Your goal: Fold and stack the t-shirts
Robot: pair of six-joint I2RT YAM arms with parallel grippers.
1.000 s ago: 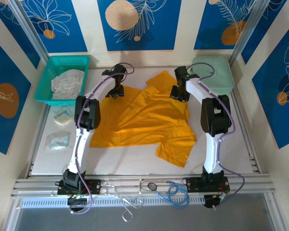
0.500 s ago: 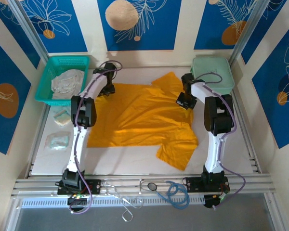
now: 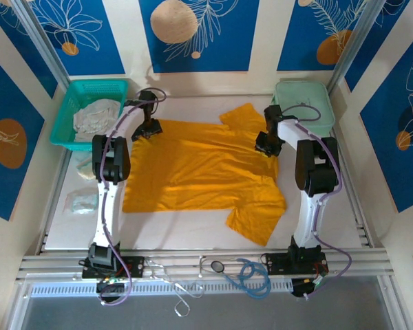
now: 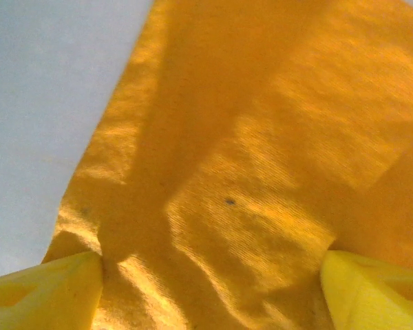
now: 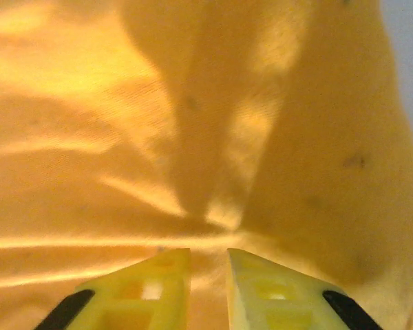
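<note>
The mustard-orange t-shirt [image 3: 203, 168] lies spread flat across the middle of the table, one sleeve toward the back and one toward the front right. My left gripper [image 3: 149, 129] sits low over its far left corner. In the left wrist view that gripper [image 4: 210, 261] is open, its yellow fingers [image 4: 45, 292] wide apart with flat cloth [image 4: 248, 137] between them. My right gripper [image 3: 267, 144] rests on the shirt's far right edge. In the right wrist view that gripper [image 5: 208, 254] is open by a narrow gap over the cloth [image 5: 124, 137]. A pale whitish-grey garment [image 3: 96, 118] lies bundled in the basket.
The teal mesh basket [image 3: 67, 103] stands at the back left and the mint-green case [image 3: 310, 103] at the back right, close behind the right gripper. Two small pale packets [image 3: 89, 167] [image 3: 82, 201] lie along the table's left edge. Cables [image 3: 251, 275] hang at the front rail.
Both grippers moved outward, drawing the shirt's far edge flat and wide. The left jaws widened and the right jaws parted from shut.
</note>
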